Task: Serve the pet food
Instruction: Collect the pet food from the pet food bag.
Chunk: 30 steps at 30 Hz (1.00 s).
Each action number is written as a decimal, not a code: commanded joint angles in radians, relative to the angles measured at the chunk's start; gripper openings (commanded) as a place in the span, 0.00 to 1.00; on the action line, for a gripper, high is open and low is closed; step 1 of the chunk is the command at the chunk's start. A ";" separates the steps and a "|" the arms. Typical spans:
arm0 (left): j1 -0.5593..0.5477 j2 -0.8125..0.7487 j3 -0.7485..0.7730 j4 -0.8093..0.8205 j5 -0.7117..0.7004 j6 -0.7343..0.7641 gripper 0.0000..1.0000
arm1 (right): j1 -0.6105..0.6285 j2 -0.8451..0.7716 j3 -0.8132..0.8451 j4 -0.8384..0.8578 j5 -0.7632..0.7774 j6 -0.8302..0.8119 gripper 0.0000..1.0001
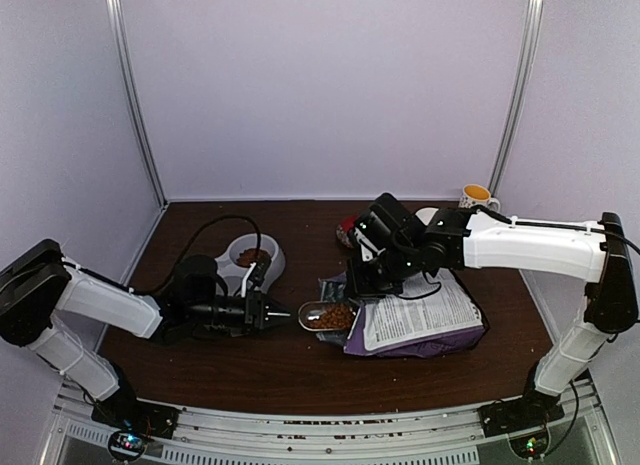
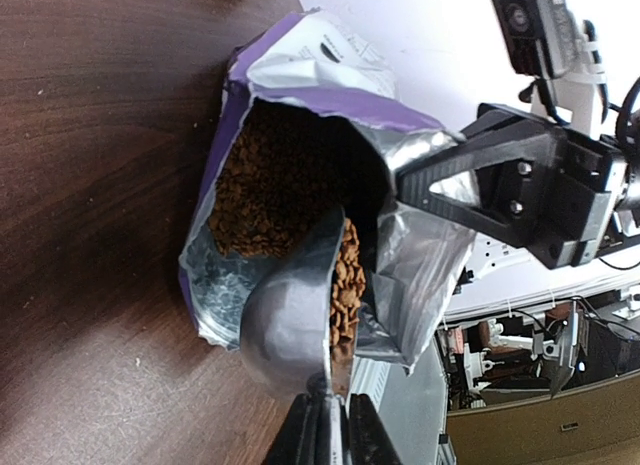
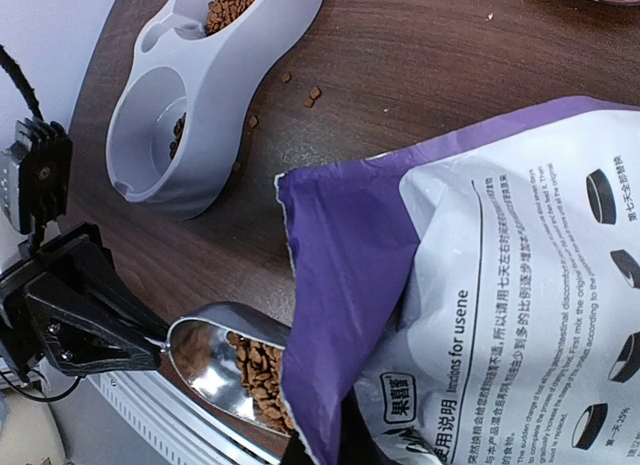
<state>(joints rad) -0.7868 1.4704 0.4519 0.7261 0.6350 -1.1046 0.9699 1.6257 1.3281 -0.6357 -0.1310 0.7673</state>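
Pet food (image 2: 270, 185) fills the open purple bag (image 1: 415, 325) lying on the table. A metal scoop (image 2: 290, 315) sits at the bag's mouth, its front half heaped with pet food (image 3: 262, 375). My left gripper (image 2: 333, 410) is shut on the scoop's handle, left of the bag (image 3: 480, 285). Above the mouth, my right gripper (image 3: 340, 450) is shut on the bag's upper edge and holds it up. Both fingers are mostly hidden behind the bag. The white double bowl (image 1: 252, 257) behind the left gripper (image 1: 265, 312) holds some pet food (image 3: 228, 5).
A red plate (image 1: 347, 230) lies behind the right gripper (image 1: 365, 275). A mug (image 1: 478, 197) stands at the back right. A few stray pellets (image 3: 300, 85) lie on the wood next to the bowl (image 3: 200, 75). White walls close in the table.
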 commanded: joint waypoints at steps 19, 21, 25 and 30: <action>-0.061 0.027 0.220 -0.370 -0.177 0.161 0.00 | -0.015 -0.005 0.004 -0.017 0.032 0.013 0.00; -0.061 0.021 0.228 -0.393 -0.184 0.171 0.00 | -0.015 -0.003 0.008 -0.016 0.030 0.013 0.00; -0.066 0.009 0.242 -0.454 -0.217 0.179 0.00 | -0.015 -0.006 0.009 -0.016 0.031 0.014 0.00; -0.078 0.004 0.263 -0.502 -0.245 0.202 0.00 | -0.015 -0.010 -0.001 -0.017 0.032 0.017 0.00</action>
<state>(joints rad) -0.8570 1.5005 0.6765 0.2539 0.4351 -0.9424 0.9691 1.6257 1.3304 -0.6373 -0.1322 0.7681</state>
